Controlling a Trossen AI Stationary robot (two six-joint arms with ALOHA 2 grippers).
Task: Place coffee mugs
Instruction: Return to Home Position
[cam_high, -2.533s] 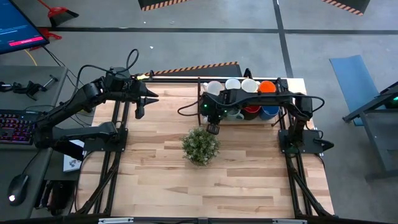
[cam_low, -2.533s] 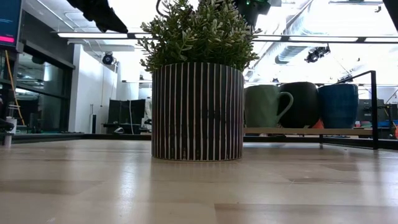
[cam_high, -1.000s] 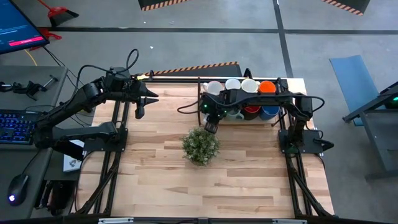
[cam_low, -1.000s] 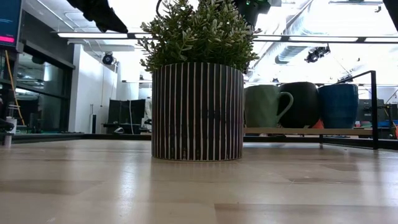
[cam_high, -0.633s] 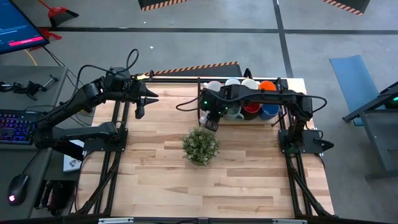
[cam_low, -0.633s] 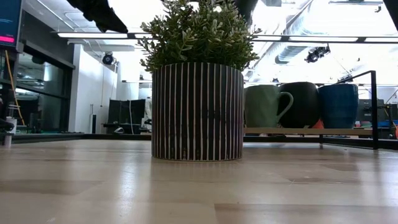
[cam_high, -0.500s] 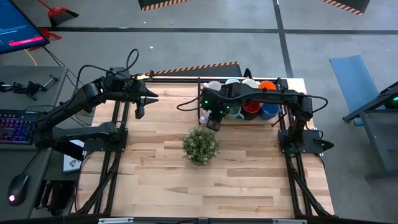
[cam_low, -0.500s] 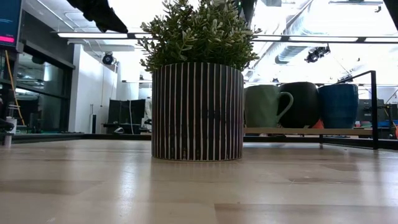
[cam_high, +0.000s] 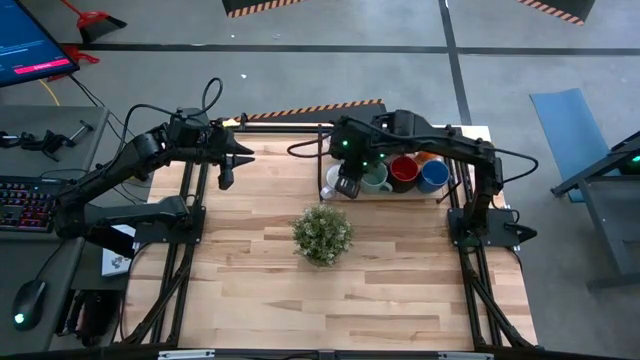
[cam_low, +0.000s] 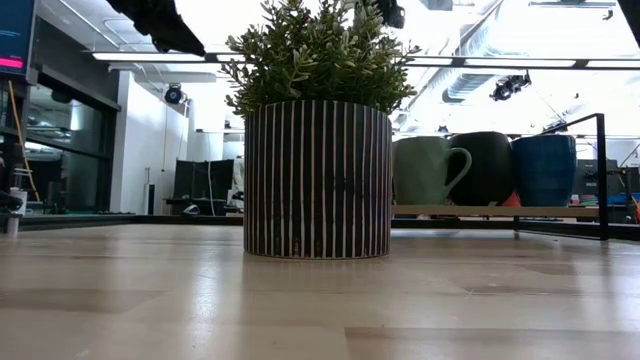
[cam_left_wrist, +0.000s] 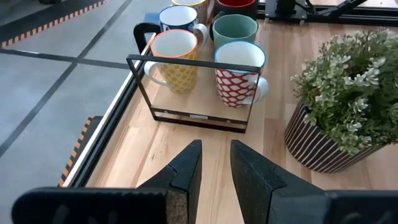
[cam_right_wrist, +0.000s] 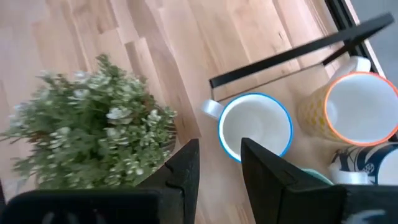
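Note:
The coffee mugs stand in a cluster inside a black wire rack (cam_left_wrist: 194, 61) at the table's far right. The left wrist view shows a yellow mug with an orange rim (cam_left_wrist: 175, 55), a red-and-white patterned mug with a blue rim (cam_left_wrist: 239, 70) and a green mug (cam_left_wrist: 234, 28). In the high view, green (cam_high: 376, 181), red (cam_high: 403, 172) and blue (cam_high: 433, 176) mugs show. My right gripper (cam_high: 347, 187) hangs open above the blue-rimmed mug (cam_right_wrist: 256, 127), touching nothing. My left gripper (cam_high: 224, 180) hovers mostly shut at the far left.
A spiky green plant (cam_high: 322, 232) in a striped pot (cam_low: 318, 180) stands mid-table, just near of my right gripper. The rack's frame (cam_low: 600, 175) rises beside the mugs. Bare wood lies across the table's near half (cam_high: 330, 300).
My right gripper has risen nearly straight up over the left end of the mug cluster, and its arm has swung back over the far row of mugs. No mug has moved.

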